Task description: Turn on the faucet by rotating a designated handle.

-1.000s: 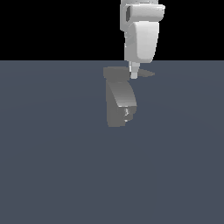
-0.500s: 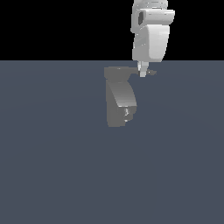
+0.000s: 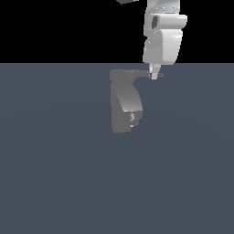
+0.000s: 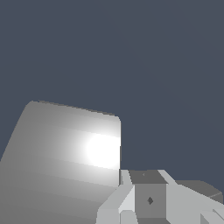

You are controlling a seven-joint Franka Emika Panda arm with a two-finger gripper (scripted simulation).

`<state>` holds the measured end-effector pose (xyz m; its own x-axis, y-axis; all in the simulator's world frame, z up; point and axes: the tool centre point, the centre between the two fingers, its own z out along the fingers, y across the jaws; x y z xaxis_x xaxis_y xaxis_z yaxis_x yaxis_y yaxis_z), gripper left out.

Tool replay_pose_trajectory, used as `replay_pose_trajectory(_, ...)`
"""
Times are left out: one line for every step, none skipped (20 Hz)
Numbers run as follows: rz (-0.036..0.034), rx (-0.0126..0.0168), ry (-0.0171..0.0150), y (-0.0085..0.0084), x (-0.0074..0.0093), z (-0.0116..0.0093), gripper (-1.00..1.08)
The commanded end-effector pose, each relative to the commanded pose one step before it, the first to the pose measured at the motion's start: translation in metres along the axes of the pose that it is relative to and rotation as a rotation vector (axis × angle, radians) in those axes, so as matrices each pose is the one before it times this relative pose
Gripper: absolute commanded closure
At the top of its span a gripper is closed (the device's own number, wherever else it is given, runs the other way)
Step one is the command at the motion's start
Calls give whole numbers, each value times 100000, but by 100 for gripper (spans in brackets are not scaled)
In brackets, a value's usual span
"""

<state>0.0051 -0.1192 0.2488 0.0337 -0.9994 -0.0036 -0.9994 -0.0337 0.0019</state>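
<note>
Right beside the faucet [image 3: 124, 103], at its flat top, my claw [image 3: 155, 76] is pressing against the thin handle [image 3: 147, 73], can't tell how open it is, and I'm figuring that stiff little lever turns easiest pushed near its tip.

The faucet [image 3: 124, 107] was matte grey, with a bright white glare patch on its body in the wrist view. The handle [image 3: 142, 73] was darker grey. The pincer [image 3: 155, 75] was white, and the floor [image 3: 55, 173] was plain slate blue-grey under a black backdrop.
</note>
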Motion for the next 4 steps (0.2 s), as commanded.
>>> replay_pose_trajectory(2274, 191, 352, -378, 2074, 5, 108)
replay_pose_trajectory(98, 0, 2, -223, 311, -2, 108)
replay_pose_trajectory(85, 1, 1, -224, 301, -3, 108)
replay_pose_trajectory(0, 0, 0, 0, 0, 0, 108)
